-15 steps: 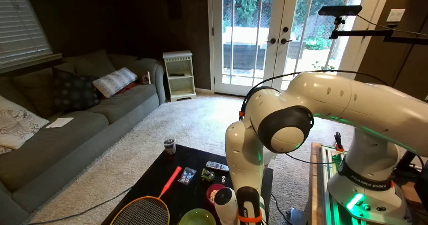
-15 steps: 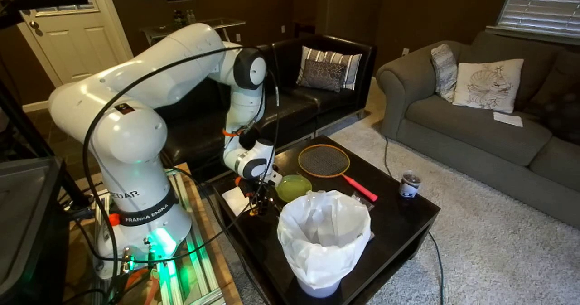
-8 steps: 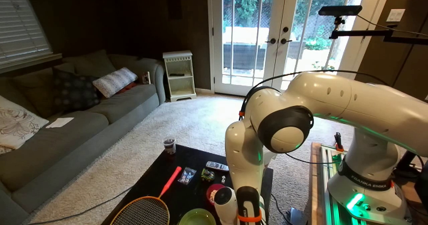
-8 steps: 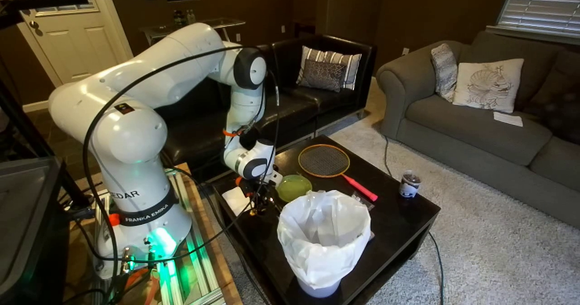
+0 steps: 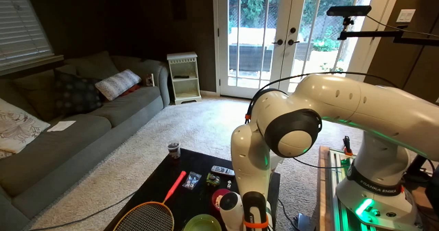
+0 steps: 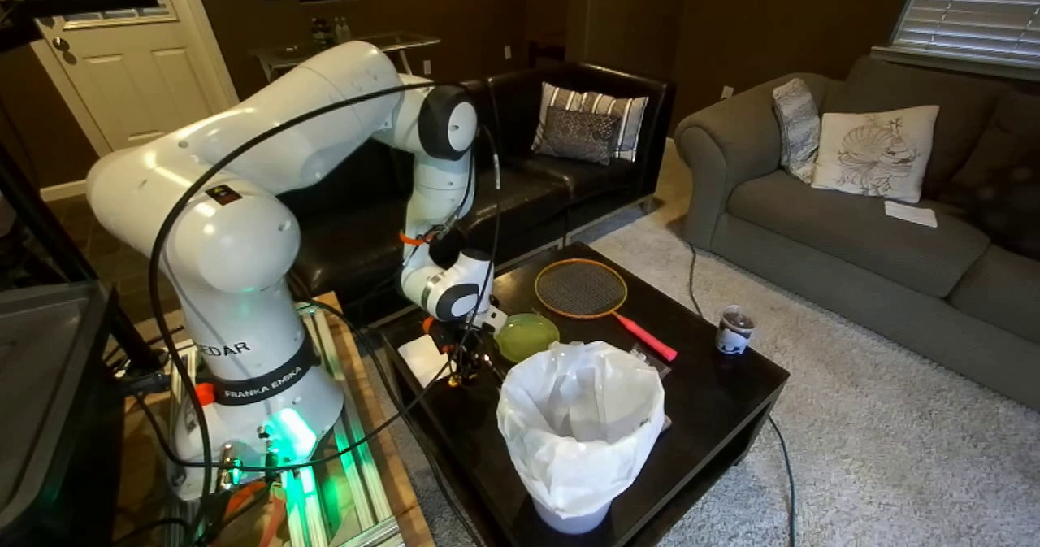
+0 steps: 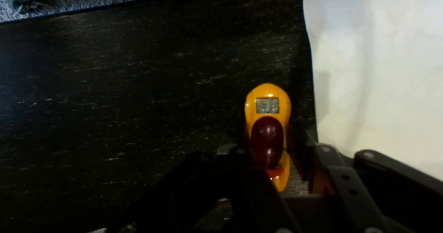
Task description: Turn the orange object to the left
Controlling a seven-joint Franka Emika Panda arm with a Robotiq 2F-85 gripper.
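Hanging low over the dark counter (image 7: 121,70), the end effector (image 7: 270,146) has its two black fingers (image 7: 301,153) apart, one on each side of the orange object (image 7: 268,129). They come right up close to it, but it is very dark down there, so I cannot tell if they are clamped on it or only just beside it. The orange object is a bit right of the middle in the wrist view. It has a round yellow-orange end at the top, a little gray window (image 7: 267,105) and a shiny dark red bump (image 7: 267,141), and its low end peeks out between the fingers. A big white sheet (image 7: 377,63) lies near it, at the upper right of the frame.

In an exterior view, the end effector is a dark, jumbled shape just left of the middle, and a tiny bit of yellow-orange shows at the bottom of it. A green dish (image 6: 526,340) sits just to the right of it, and a white bin (image 6: 573,521) with a white bag (image 6: 540,441) stands farther down in the frame. A racket (image 6: 582,288) with a pink handle lies higher up.
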